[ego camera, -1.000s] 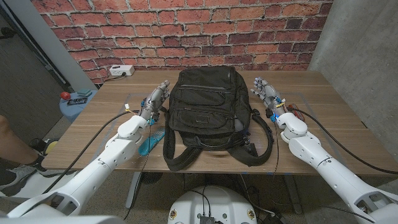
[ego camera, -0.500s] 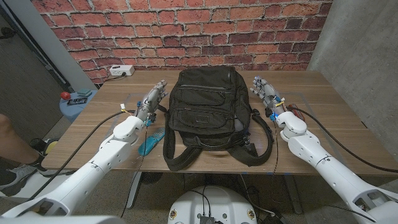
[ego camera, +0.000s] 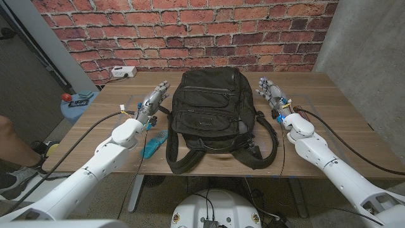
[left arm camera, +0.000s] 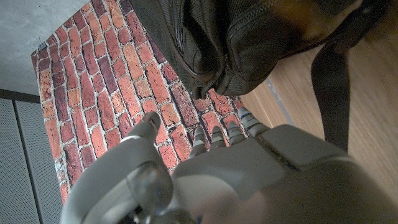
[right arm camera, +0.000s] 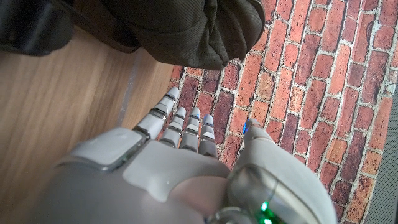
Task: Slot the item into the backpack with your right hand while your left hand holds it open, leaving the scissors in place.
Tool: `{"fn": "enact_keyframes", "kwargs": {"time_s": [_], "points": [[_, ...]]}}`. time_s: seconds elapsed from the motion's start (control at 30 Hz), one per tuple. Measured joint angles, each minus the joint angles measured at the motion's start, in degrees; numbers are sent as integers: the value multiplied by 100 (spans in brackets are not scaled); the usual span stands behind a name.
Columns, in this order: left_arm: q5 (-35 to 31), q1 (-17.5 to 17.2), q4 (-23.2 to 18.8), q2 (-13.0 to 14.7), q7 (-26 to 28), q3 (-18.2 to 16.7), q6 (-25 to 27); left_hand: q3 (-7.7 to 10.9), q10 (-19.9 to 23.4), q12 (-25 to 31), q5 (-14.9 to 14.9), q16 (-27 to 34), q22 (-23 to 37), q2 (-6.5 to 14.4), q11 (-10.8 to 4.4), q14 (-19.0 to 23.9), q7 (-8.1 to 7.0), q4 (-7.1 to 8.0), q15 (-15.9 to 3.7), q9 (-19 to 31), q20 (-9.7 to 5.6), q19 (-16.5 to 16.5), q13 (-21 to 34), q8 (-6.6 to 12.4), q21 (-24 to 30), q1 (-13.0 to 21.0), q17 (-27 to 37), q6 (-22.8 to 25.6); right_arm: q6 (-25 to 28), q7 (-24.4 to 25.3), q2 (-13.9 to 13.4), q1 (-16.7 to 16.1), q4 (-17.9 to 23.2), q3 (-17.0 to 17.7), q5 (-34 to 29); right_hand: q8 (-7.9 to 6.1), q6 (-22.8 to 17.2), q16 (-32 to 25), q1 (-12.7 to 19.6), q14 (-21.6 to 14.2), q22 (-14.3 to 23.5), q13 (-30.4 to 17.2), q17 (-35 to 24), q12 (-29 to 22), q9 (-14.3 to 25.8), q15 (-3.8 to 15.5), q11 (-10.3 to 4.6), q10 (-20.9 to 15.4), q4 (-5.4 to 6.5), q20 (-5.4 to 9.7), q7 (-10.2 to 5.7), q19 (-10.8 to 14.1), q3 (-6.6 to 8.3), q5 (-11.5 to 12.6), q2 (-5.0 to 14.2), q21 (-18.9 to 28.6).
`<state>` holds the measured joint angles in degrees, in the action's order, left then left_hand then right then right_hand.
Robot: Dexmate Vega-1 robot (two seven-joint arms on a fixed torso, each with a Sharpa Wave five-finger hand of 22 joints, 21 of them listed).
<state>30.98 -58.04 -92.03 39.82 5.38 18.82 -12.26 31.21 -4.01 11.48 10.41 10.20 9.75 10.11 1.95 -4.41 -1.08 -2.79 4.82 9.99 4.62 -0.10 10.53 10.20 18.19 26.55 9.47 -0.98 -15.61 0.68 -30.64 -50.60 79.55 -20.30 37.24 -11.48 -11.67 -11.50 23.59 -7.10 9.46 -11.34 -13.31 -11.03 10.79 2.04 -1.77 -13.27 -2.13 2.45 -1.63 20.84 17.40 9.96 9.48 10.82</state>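
A black backpack (ego camera: 212, 114) lies zipped in the middle of the wooden table (ego camera: 335, 114), straps toward me. My left hand (ego camera: 154, 101) is open beside the bag's left side, fingers stretched toward the back, holding nothing. My right hand (ego camera: 271, 94) is open by the bag's right side, fingers apart and empty. A teal-blue item (ego camera: 153, 144) lies on the table between my left forearm and the bag's strap; I cannot tell what it is. The left wrist view shows the backpack (left arm camera: 249, 37) beyond my left hand (left arm camera: 205, 168). The right wrist view shows the bag (right arm camera: 186, 25) beyond my right hand (right arm camera: 180, 149).
A white power strip (ego camera: 123, 71) lies at the table's back left corner. A blue round stool (ego camera: 76, 106) with small things stands left of the table. A person's leg (ego camera: 6, 136) is at the left edge. A brick wall (ego camera: 190, 31) stands behind.
My left arm has swung a little to the left, away from the backpack, uncovering more of the teal-blue item. The right hand and the bag have stayed put.
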Motion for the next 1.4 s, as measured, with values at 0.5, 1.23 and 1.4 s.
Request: {"fn": "enact_keyframes", "kwargs": {"time_s": [0.5,1.23,1.4], "points": [[-644,-351,-532,495,176,-104,-27,4,34,0,0,0,0,-24,31,37,27,-41,-37,0,50,94,0,0,0,23,0,-26,-70,24,-75,-159,161,101,55,0,0,0,0,0,0,1,28,0,0,0,0,0,-24,-20,0,20,24,0,0,0],[-1565,-684,-673,854,245,-346,-771,-23,312,83,62,23,-1,-48,-124,320,-57,-134,-238,-1,-22,370,0,87,-44,-1,-1,304,-184,44,21,-133,76,99,51,0,0,0,0,0,-1,1,27,0,-1,0,0,0,-24,-19,0,20,23,0,0,0],[-1767,-724,-675,915,221,-396,-914,-15,321,83,106,23,0,-48,-134,330,-66,-174,-247,-1,-53,400,0,87,-44,-1,-14,313,-201,55,46,-121,46,99,50,0,0,0,0,0,-1,1,27,0,-1,0,0,0,-24,-19,0,20,23,0,0,0]]}}
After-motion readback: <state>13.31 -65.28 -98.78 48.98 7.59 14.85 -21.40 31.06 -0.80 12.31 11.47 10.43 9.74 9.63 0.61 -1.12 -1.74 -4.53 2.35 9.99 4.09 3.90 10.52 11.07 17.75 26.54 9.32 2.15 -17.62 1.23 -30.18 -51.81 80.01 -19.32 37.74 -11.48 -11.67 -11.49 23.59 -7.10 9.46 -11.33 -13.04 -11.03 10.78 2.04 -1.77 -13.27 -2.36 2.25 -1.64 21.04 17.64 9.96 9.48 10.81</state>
